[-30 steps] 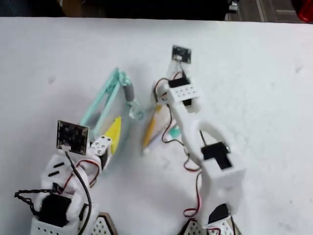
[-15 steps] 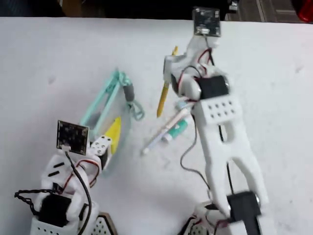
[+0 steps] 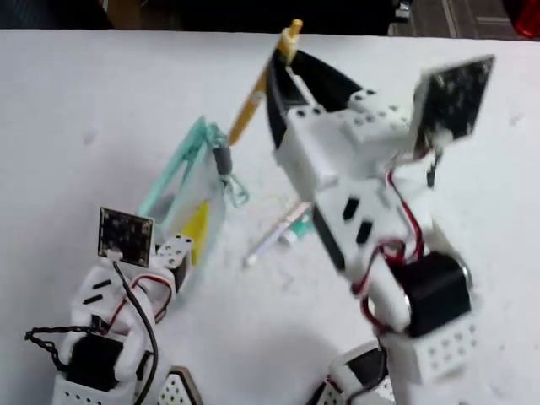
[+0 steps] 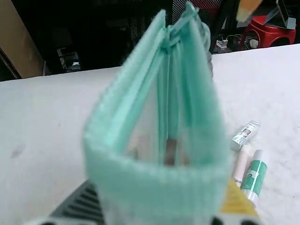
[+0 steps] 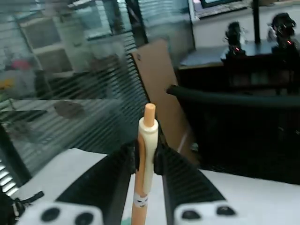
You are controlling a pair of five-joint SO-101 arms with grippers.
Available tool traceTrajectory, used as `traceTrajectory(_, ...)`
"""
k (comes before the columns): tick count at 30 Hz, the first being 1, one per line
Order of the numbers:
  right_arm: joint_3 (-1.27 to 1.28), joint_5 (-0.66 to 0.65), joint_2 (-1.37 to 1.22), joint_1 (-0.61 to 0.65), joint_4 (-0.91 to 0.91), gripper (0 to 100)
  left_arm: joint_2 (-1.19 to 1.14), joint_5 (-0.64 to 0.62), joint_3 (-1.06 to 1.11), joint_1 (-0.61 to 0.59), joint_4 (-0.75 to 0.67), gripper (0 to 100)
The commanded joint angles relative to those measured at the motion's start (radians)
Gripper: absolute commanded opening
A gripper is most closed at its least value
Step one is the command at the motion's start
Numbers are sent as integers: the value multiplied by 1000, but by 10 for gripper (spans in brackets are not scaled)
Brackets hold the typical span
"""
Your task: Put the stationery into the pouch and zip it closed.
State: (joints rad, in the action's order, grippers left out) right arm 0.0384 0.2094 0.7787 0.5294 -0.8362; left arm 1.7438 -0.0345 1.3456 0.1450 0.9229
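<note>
Right gripper [image 3: 283,57] clamped tight on the yellow pen [image 3: 253,97], which tilts at upper centre of the high view! Lower left, left gripper [image 3: 192,234] pinches the mint pouch [image 3: 179,181] by its near end, mouth gaping. Two markers [image 3: 283,226] lie mid-frame, right of it.

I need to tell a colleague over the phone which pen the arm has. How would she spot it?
On the white table, find the tall arm near the far edge. The right gripper at its tip is shut on a yellow pen, slanting in the air beside the mint-green pouch. The white pen and the green-and-white tube lie flat on the table.
</note>
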Motion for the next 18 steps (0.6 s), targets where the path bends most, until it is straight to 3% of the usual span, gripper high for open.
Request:
traceTrajectory(1,-40,-12,31,82,44,17,-7,-6,-3,15,-11,200)
traceTrajectory(7,-60,-20,-30,189,77,17,-7,-6,-3,15,-11,242)
traceTrajectory(12,-91,-158,-71,274,-12,17,-7,-6,-3,15,-11,241)
traceTrajectory(18,-86,-186,-84,321,-101,17,-7,-6,-3,15,-11,241)
